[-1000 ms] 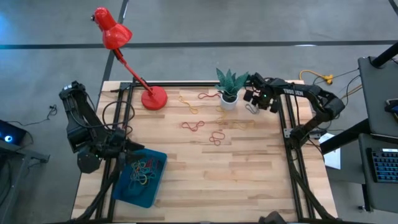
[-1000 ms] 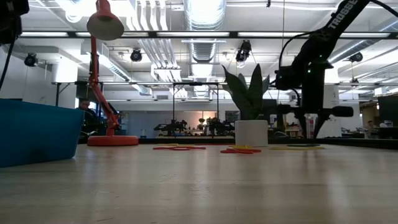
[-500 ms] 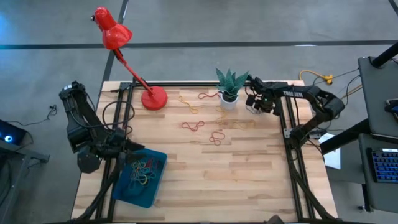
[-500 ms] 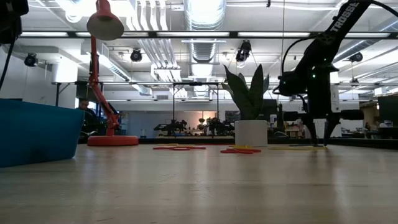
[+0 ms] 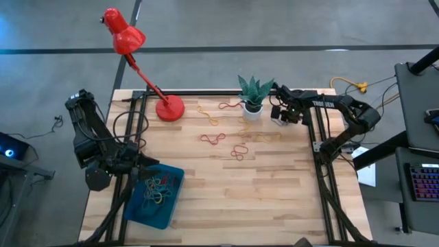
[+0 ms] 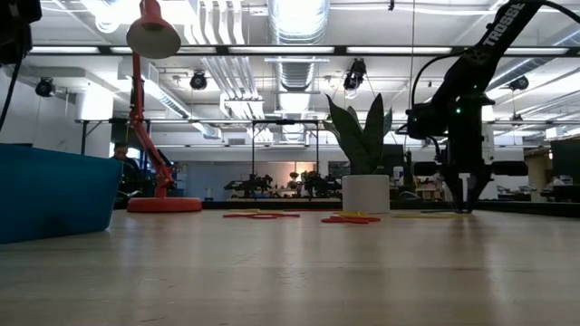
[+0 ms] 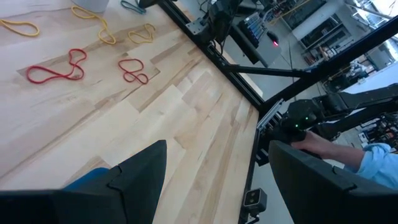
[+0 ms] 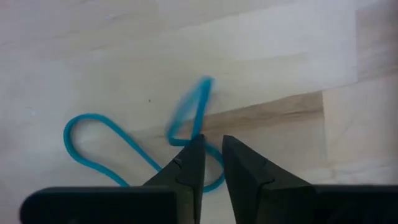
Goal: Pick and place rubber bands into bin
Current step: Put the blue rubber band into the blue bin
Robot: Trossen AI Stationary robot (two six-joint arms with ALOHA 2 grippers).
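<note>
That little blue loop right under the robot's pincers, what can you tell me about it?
It is a thin blue rubber band, floppy and twisted into a crooked figure-eight, lying flat on the pale wooden table beside the white plant pot. One short loop looks blurred. The right gripper stands directly over it, jaws nearly closed with a strand between the tips; whether they already pinch it is unclear.

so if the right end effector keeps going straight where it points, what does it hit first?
The right end effector points down at the table. First in line is the blue rubber band lying right at its fingertips, then the wood. Whether it already touches is unclear.
</note>
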